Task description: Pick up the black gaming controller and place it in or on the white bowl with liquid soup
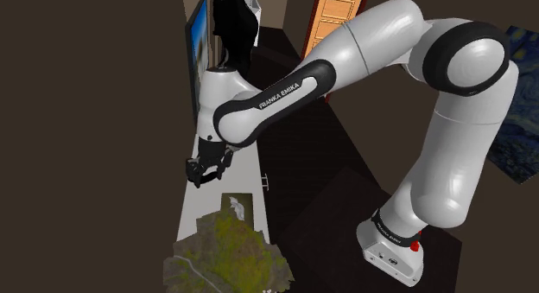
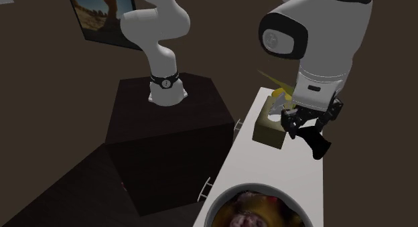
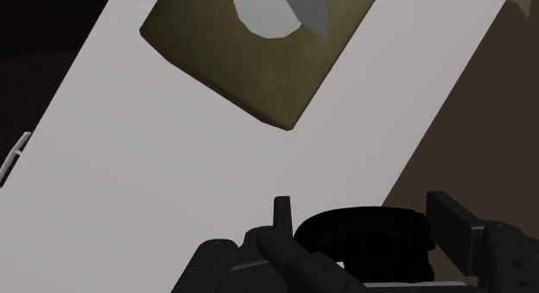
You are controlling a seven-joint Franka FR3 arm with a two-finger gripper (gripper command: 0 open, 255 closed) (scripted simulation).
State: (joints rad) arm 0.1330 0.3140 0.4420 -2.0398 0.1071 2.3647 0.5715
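Observation:
My gripper point(image 2: 307, 125) is shut on the black gaming controller point(image 2: 317, 140) and holds it just above the white counter point(image 2: 268, 167), near the counter's wall-side edge. In the wrist view the controller point(image 3: 367, 241) sits clasped between the two black fingers point(image 3: 282, 215). In the shoulder view the gripper point(image 1: 201, 170) hangs over the counter's point(image 1: 192, 205) wall-side edge with the dark controller in it. The white bowl point(image 2: 221, 200) of mottled soup stands at the counter's near end in the second exterior view. It is hidden behind the arm in the shoulder view.
An olive tissue box point(image 2: 270, 124) with white tissue stands on the counter between gripper and stand side, also seen under the hand point(image 3: 263, 54). Dark drawers with a handle point(image 2: 207, 187) front the counter. A framed picture point(image 1: 198, 36) hangs on the wall.

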